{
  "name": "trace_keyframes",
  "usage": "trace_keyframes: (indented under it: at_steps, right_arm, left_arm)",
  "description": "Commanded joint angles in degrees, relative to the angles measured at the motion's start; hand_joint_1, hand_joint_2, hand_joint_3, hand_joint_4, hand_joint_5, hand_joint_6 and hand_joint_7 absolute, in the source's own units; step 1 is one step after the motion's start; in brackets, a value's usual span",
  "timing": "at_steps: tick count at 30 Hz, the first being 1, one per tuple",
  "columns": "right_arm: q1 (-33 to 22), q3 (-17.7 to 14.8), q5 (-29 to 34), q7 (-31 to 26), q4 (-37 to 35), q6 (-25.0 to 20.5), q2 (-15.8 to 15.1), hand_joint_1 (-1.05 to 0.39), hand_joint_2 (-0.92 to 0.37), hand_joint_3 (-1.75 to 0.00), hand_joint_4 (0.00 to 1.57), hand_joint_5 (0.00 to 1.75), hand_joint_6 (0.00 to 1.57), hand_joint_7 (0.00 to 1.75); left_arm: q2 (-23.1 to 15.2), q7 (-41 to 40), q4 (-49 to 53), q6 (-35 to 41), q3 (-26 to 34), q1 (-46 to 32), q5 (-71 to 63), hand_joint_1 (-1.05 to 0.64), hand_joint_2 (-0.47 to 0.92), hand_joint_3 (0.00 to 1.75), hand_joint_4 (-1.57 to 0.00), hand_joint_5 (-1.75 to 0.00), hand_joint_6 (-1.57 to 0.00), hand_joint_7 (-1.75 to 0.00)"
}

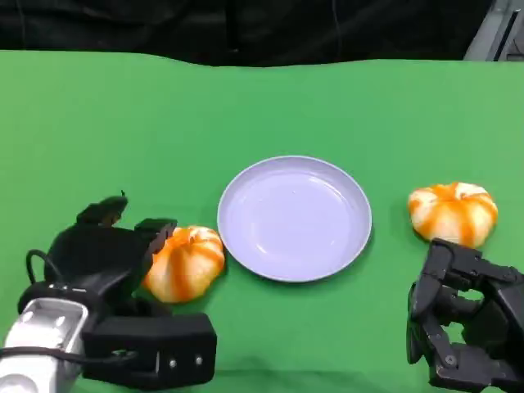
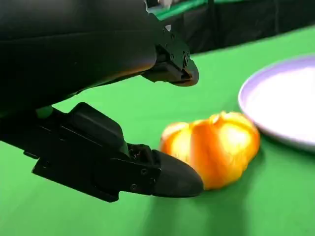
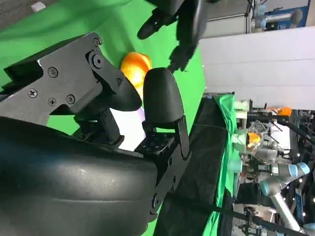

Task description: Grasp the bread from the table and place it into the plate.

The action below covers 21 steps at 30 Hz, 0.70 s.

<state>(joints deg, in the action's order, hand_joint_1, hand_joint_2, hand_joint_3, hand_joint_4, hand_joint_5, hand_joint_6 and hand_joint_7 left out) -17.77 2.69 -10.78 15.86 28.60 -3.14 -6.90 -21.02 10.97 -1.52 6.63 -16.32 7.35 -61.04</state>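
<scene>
A round orange-and-white bread lies on the green table just left of the lavender plate. My left hand is beside it on its left. Its fingers are spread, one fingertip low against the bread and another above it, not closed on it. A second bread lies right of the plate. My right hand sits just in front of that one, holding nothing, fingers closed. In the right wrist view the left bread shows past the plate.
The plate's rim lies close to the left bread. Green cloth stretches from the plate to the dark back edge. The right wrist view shows other robot arms beyond the table.
</scene>
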Motion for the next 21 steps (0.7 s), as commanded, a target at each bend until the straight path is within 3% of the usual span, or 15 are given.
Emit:
trace_keyframes:
  at_steps: [1, 21]
  right_arm:
    - [-0.5, -0.2, -0.4, -0.2, 1.5, -0.4, -0.6, -0.01, -0.56, -1.27, 0.89, 1.75, 0.69, 1.71]
    - [-1.5, 0.2, -0.7, -0.4, 3.4, -1.4, -0.6, -0.02, -0.58, -1.25, 0.88, 1.75, 0.68, 1.7]
  left_arm:
    - [0.3, -1.5, 4.6, 1.0, -1.6, 2.4, 1.0, -0.93, 0.92, 0.44, -0.04, -0.01, -0.27, 0.0]
    - [5.5, -6.5, 20.5, 3.4, -8.0, 11.9, 5.9, -0.93, 0.92, 0.47, -0.04, 0.0, -0.28, 0.0]
